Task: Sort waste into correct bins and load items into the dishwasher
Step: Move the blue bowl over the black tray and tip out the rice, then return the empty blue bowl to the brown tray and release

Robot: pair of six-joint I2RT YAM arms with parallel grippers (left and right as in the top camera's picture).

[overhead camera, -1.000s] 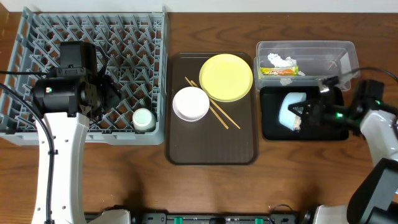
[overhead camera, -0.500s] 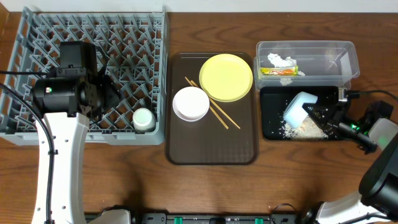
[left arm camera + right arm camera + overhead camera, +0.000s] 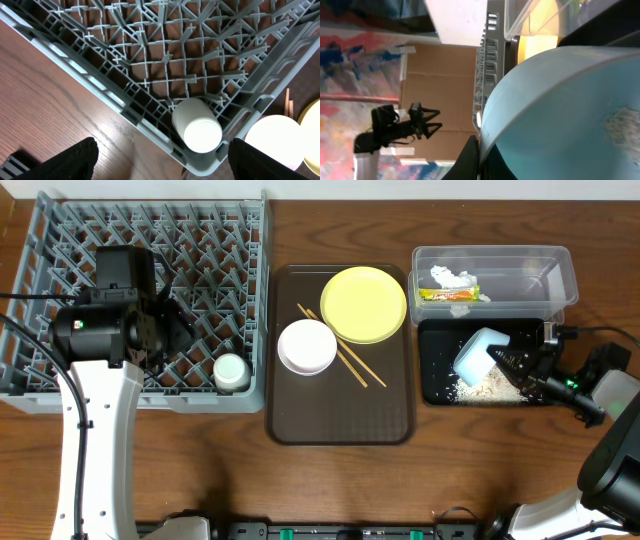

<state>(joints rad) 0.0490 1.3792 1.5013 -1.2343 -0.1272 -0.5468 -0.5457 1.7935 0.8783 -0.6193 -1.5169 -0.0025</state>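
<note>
The right gripper (image 3: pixel 508 360) pinches the rim of the light-blue bowl (image 3: pixel 476 354) and holds it tipped on its side above the black tray (image 3: pixel 432 350), at the right end of the wooden table (image 3: pixel 330 480). A loose heap of white rice scraps (image 3: pixel 488 387) lies on the tray just below the bowl's mouth, and the right wrist view shows a few grains clinging inside the bowl. Just behind the tray, the clear tub (image 3: pixel 530 280) holds the crumpled white tissue (image 3: pixel 451 277) and the green-and-orange snack wrapper (image 3: pixel 447 295) side by side at its left end. In the middle of the table, the brown serving tray (image 3: pixel 340 415) carries the yellow plate (image 3: pixel 363 304) at its far end, with the white bowl (image 3: pixel 307 346) just in front of it and to the left. The wooden chopsticks (image 3: pixel 352 363) run diagonally, passing under the plate's edge and beside the bowl. At the left, the left gripper (image 3: pixel 165 159) hangs over the grey dish rack (image 3: pixel 60 240) with its black fingers (image 3: pixel 70 160) spread wide and nothing between them. Below it, the small white cup (image 3: pixel 197 131) stands upside down in the rack's near right corner, against the rack wall.
</note>
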